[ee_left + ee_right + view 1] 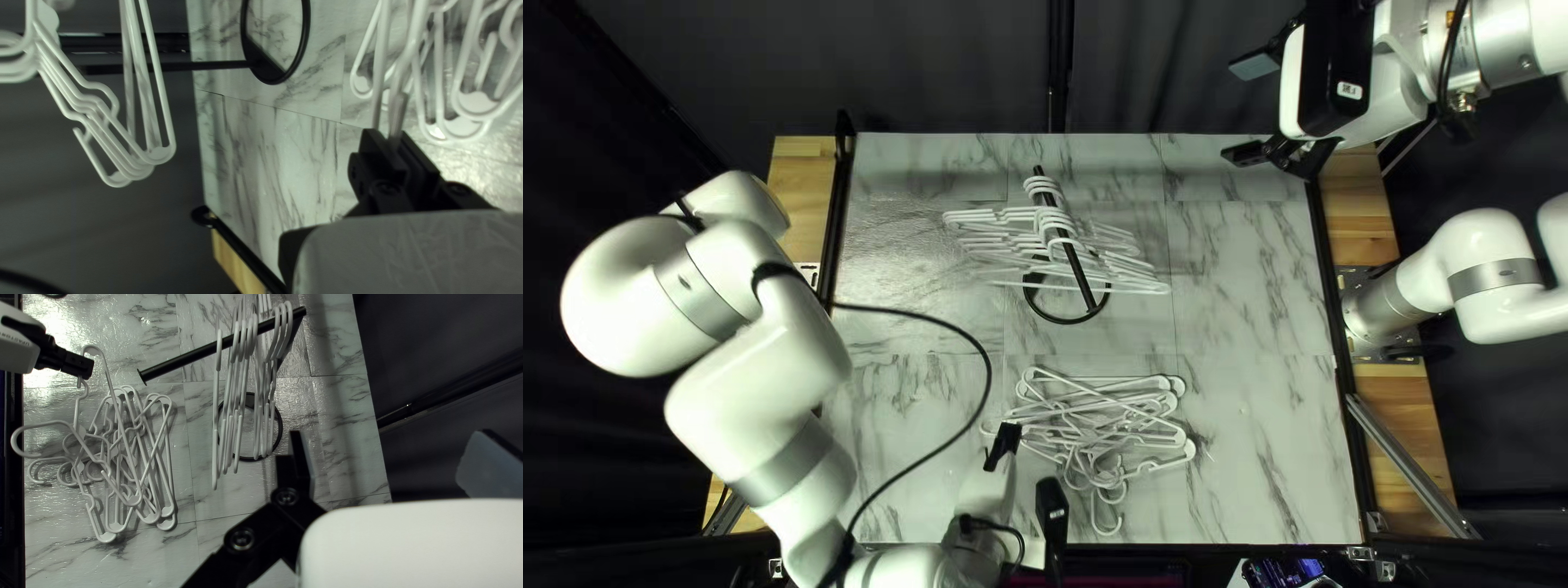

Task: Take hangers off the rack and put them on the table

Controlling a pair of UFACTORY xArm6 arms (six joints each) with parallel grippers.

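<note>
White hangers (991, 242) hang along the black rack's bar (1081, 272); they also show as hangers (215, 424) in the right wrist view. Nearer the table's front lies a tangled pile of white hangers (1133, 406). At that pile's left is my left gripper (1002, 440). In the left wrist view my left gripper (389, 139) is shut on a hanger (400, 103), its white plastic running up from between the fingers over the pile. High above the far right, my right gripper (1249, 109) stands open. In the right wrist view, my right gripper (389, 457) has nothing between its fingers.
The rack's round base (1067, 320) stands on the marble-patterned table (1247, 272) behind the pile. A black cable (986, 381) from my left arm arches over the table's left part. Black rails (1334, 348) line the table's sides, with wood outside them.
</note>
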